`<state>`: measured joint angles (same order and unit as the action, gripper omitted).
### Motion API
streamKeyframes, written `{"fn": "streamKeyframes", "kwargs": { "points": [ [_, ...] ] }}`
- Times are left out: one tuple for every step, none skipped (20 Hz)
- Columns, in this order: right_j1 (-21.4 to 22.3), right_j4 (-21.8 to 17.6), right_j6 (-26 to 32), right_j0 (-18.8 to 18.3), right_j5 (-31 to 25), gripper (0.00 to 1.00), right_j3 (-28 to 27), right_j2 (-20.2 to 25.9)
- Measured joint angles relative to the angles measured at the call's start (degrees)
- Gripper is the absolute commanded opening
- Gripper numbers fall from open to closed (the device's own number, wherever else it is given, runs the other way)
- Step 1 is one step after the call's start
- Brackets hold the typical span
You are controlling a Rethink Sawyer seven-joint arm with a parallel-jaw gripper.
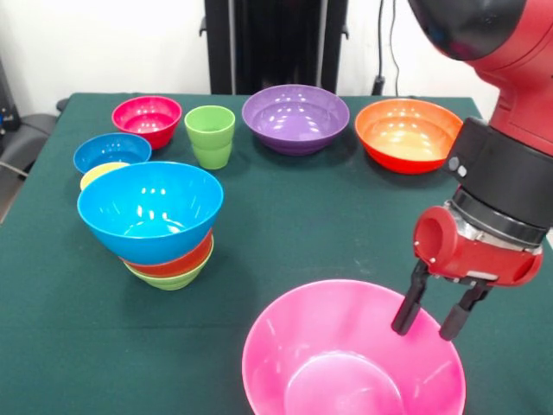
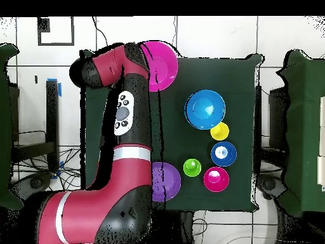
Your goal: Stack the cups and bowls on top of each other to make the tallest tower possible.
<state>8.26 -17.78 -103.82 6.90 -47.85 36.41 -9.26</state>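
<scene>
three bowls make the tower (image 1: pixel 160 225), light blue on top, left on the green table (image 1: pixel 285 216); we see the gripper (image 1: pixel 429 322) spread over the empty pink bowl's (image 1: pixel 346 363) rim.

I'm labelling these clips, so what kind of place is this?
Probably a robotics lab: a red robot arm works over a green-covered table set with bright plastic bowls such as the pink bowl, with cables on the tiled floor around it.

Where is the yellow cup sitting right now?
In the front view the yellow cup is at the left, mostly hidden behind the light blue bowl topping the tower, just in front of the dark blue bowl.
</scene>
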Motion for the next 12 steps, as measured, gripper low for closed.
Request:
{"fn": "streamKeyframes", "kwargs": {
  "points": [
    [0.00, 0.11, 0.00, 0.12, 0.00, 1.00, 0.00, -0.09],
    [0.00, 0.26, 0.00, 0.27, 0.00, 1.00, 0.00, -0.19],
    [-0.01, 0.52, 0.00, 0.47, 0.00, 1.00, 0.00, -0.31],
    [-0.01, 0.74, 0.00, 0.60, 0.00, 1.00, 0.00, -0.39],
    [-0.01, 0.95, 0.00, 0.73, 0.00, 1.00, 0.00, -0.46],
    [-0.01, 1.15, 0.00, 0.83, 0.00, 1.00, 0.00, -0.54],
    [-0.01, 1.38, 0.00, 0.92, 0.00, 1.00, -0.01, -0.62],
    [-0.02, 1.45, 0.00, 0.96, 0.00, 1.00, -0.01, -0.68],
    [-0.09, 1.57, 0.00, 1.04, -0.01, 1.00, -0.07, -0.83],
    [-0.21, 1.60, 0.00, 1.09, 0.00, 1.00, -0.22, -1.00],
    [-0.39, 1.59, 0.00, 1.12, -0.01, 1.00, -0.43, -1.17],
    [-0.56, 1.59, 0.00, 1.14, 0.00, 1.00, -0.63, -1.29]
  ]
}}
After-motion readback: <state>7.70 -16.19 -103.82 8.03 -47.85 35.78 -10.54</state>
